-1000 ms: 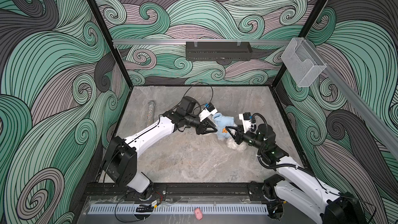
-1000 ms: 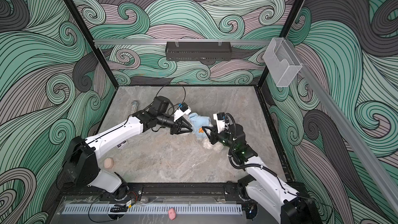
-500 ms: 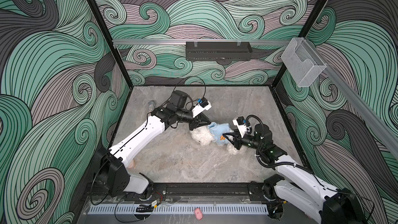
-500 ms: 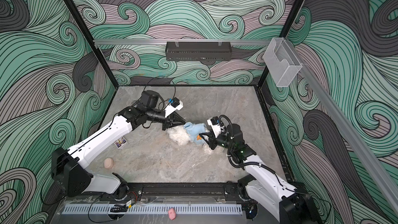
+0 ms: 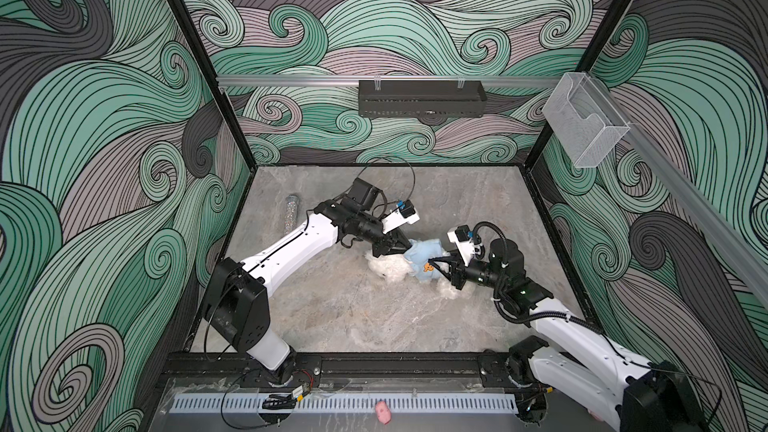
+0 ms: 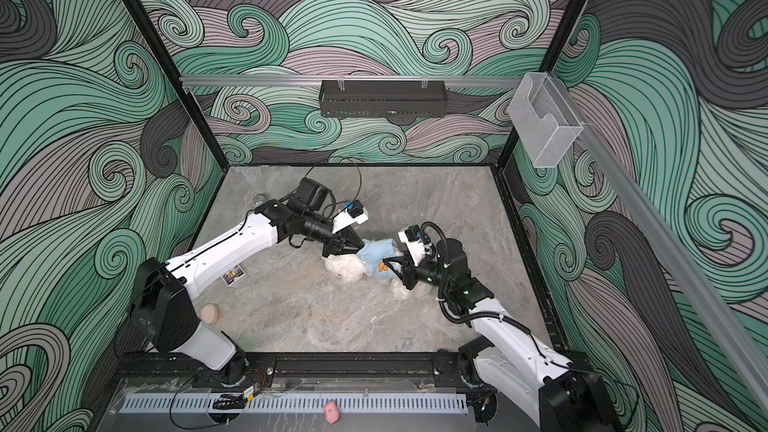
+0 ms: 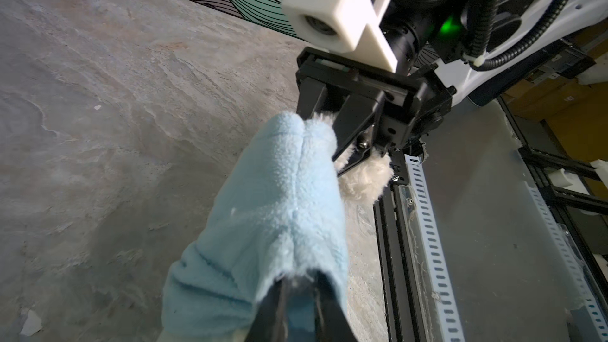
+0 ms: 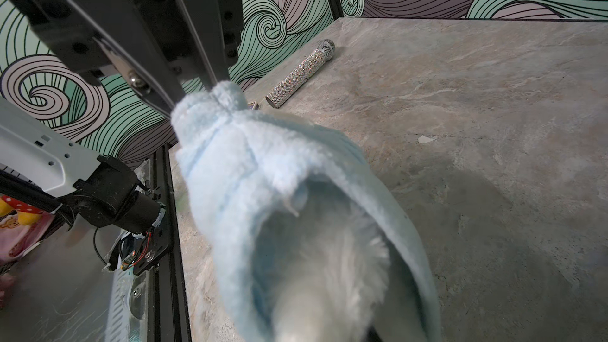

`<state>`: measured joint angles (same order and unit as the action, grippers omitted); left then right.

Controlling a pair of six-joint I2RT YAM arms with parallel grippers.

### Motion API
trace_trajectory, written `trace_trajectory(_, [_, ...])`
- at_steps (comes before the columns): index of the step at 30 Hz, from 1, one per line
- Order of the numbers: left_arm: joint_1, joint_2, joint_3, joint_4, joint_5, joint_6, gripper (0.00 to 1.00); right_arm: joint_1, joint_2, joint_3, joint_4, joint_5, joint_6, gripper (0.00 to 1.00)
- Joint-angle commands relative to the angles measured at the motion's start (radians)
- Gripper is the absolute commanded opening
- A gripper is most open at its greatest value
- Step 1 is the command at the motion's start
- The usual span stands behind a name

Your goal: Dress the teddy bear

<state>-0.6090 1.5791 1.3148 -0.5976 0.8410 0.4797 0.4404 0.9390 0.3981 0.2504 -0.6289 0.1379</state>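
Since a second ago the teddy bear (image 5: 388, 270) has slid toward my left; it hangs above the middle of the table (image 5: 332, 317), half inside the light-blue fleece garment (image 5: 426, 253). My left gripper (image 5: 406, 248) and right gripper (image 5: 433, 263) each pinch, nearly closed, an opposite edge of the garment. Neither holds the bear itself, so my pull may only drag it along, or the fleece may slip from a pinch.

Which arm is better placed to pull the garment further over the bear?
Right, probably: right gripper pinches blue garment at its open hem over teddy bear; left gripper holds the bunched tip.

Fluffy white teddy bear (image 5: 387, 270) hangs above the table, partly covered by blue garment (image 5: 424, 252).
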Motion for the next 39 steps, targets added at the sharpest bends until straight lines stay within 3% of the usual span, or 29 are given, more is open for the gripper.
trace_trajectory(1, [-0.028,0.03,0.032,-0.024,0.042,0.012,0.23,0.01,-0.008,0.046,0.075,-0.026,0.007,0.0])
trace_trajectory(11, [-0.077,0.118,0.044,0.113,0.034,-0.084,0.33,0.071,0.055,0.095,0.143,-0.036,0.027,0.0])
trace_trajectory(18, [-0.146,0.214,0.066,0.04,0.071,-0.056,0.42,0.076,0.117,0.142,0.223,-0.029,0.048,0.0])
trace_trajectory(19, [-0.149,0.22,0.061,0.034,0.076,-0.055,0.38,0.076,0.118,0.152,0.217,-0.03,0.044,0.0])
trace_trajectory(21, [-0.156,0.22,0.052,0.034,0.08,-0.062,0.16,0.074,0.122,0.168,0.219,-0.02,0.04,0.0])
trace_trajectory(23, [-0.15,0.204,0.06,0.029,0.061,-0.082,0.0,0.07,0.124,0.168,0.212,-0.015,0.035,0.0])
trace_trajectory(27, [-0.095,0.109,0.025,0.132,0.077,-0.219,0.0,0.056,0.101,0.113,0.197,0.019,0.044,0.0])
trace_trajectory(29, [-0.031,0.016,-0.089,0.388,0.089,-0.432,0.0,0.04,0.053,0.052,0.195,0.083,0.075,0.0])
trace_trajectory(31, [0.009,-0.051,-0.162,0.571,0.073,-0.568,0.0,0.03,-0.01,-0.007,0.207,0.164,0.124,0.0])
trace_trajectory(39, [0.04,-0.148,-0.336,0.767,-0.093,-0.751,0.0,0.037,-0.097,-0.071,0.347,0.274,0.316,0.0])
